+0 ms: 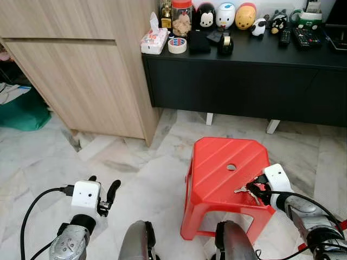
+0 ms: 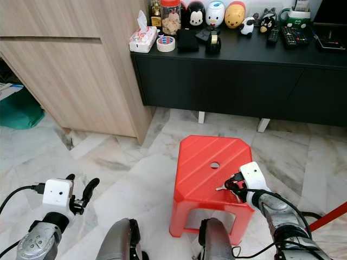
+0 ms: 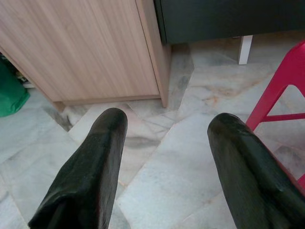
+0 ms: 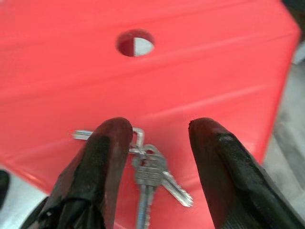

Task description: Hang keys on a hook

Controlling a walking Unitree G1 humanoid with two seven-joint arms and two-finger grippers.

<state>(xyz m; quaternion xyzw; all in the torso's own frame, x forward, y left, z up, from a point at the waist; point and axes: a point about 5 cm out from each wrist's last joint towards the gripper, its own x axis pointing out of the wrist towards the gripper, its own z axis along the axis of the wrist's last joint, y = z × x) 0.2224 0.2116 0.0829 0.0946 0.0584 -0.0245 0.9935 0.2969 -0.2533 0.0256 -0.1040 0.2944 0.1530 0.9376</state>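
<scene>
A bunch of silver keys (image 4: pixel 150 169) lies on the near right part of a red plastic stool (image 1: pixel 217 168), close to its front edge. My right gripper (image 4: pixel 159 131) is open just above the keys, one black finger on each side of the ring, gripping nothing. From the head views the same gripper (image 1: pixel 255 187) reaches in from the stool's right side. My left gripper (image 1: pixel 103 184) is open and empty, low over the marble floor left of the stool, and its fingers (image 3: pixel 95 162) point toward the cabinet.
A light wooden cabinet (image 1: pixel 81 70) stands at the back left. A black low sideboard (image 1: pixel 244 81) behind the stool carries a tissue pack (image 1: pixel 154 39), a tape roll (image 1: pixel 177 45), figurines and remotes. A green bag (image 1: pixel 21 111) sits at far left.
</scene>
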